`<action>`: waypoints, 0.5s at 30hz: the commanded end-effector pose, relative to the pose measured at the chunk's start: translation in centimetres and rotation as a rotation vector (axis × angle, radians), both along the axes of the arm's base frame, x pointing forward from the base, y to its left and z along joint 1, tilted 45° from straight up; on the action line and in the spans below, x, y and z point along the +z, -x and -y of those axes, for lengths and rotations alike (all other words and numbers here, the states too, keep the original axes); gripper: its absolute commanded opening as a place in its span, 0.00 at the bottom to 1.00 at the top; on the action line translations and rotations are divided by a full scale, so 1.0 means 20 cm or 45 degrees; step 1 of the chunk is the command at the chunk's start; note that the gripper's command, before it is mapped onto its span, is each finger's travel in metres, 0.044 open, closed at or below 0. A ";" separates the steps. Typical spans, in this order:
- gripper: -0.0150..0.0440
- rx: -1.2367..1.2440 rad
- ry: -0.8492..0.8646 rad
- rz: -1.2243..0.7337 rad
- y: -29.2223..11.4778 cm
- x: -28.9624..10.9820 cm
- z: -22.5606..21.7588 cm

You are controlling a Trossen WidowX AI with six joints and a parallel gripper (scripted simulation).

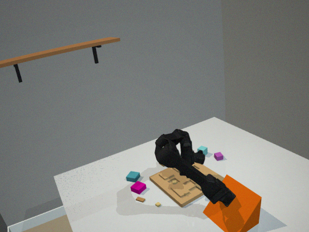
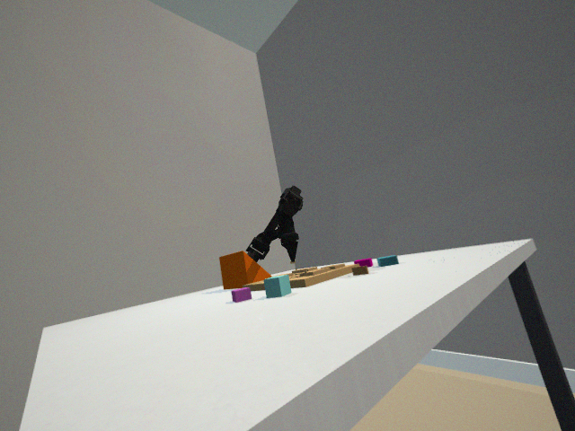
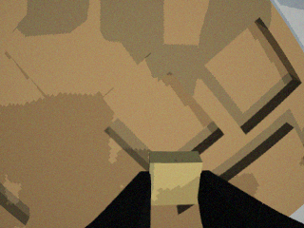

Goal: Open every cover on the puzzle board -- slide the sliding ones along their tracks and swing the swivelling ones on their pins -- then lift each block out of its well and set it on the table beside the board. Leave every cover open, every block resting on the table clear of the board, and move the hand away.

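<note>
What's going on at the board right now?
The black arm reaches over the wooden puzzle board, and its gripper is shut on a small tan block, held above the board's wells. Beside the board, on the white table, lie two teal blocks, a magenta one, a purple one and two small tan pieces. The arm's base sits on an orange wedge.

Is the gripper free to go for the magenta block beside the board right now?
Probably not yet. The gripper is shut on a small tan block above the puzzle board. The path to the magenta block looks open, but the fingers are occupied until that block is set down.
</note>
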State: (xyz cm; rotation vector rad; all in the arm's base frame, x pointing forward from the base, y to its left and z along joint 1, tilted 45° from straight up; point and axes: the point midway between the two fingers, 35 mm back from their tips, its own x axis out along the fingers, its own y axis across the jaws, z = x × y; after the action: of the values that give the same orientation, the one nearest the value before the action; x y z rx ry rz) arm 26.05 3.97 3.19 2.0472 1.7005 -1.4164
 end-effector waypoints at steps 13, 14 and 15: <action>0.39 0.007 0.005 0.006 -0.01 0.14 0.14; 0.39 0.007 0.005 0.006 -0.01 0.15 0.14; 0.39 0.006 0.007 0.006 -0.01 0.15 0.13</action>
State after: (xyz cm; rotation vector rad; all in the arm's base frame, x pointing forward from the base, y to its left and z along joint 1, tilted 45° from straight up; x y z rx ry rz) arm 26.34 1.46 5.71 2.0504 1.6957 -1.4158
